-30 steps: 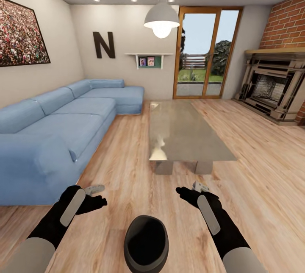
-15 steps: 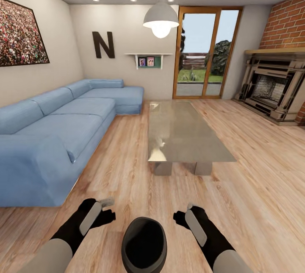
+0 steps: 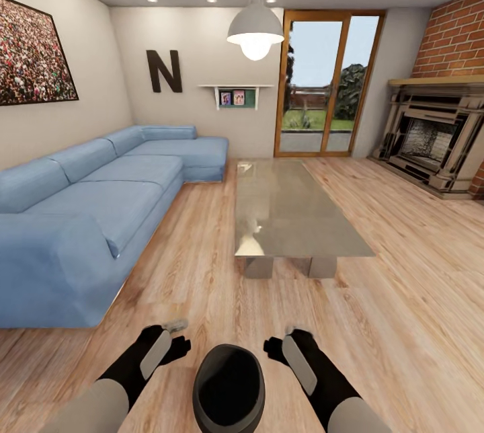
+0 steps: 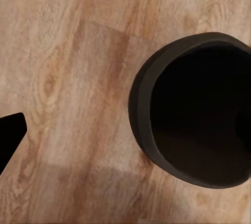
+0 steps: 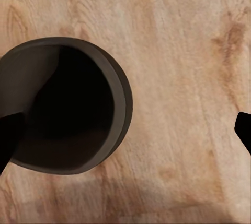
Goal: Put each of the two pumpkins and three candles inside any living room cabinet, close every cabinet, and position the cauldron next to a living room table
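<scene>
The black cauldron (image 3: 228, 389) stands on the wood floor right in front of me, its wide mouth facing up. My left gripper (image 3: 176, 340) hangs open just to its left, and one dark fingertip (image 4: 10, 132) shows beside the cauldron (image 4: 196, 112). On the other side my right gripper (image 3: 274, 348) is open too; one of its fingertips (image 5: 8, 140) overlaps the rim of the cauldron (image 5: 63, 104) and the other (image 5: 244, 130) is over bare floor. The grey glass coffee table (image 3: 296, 218) lies a short way ahead. The pumpkins, candles and cabinet are out of view.
A long blue sofa (image 3: 87, 218) runs along the left wall. At the right stands a brick fireplace (image 3: 437, 137), and a glass door (image 3: 326, 83) is at the back. A pendant lamp (image 3: 255, 29) hangs over the table. Wood floor (image 3: 202, 265) separates sofa and table.
Both arms have drawn back and inward, and the grippers now flank the cauldron closely. The cauldron and the table have stayed put.
</scene>
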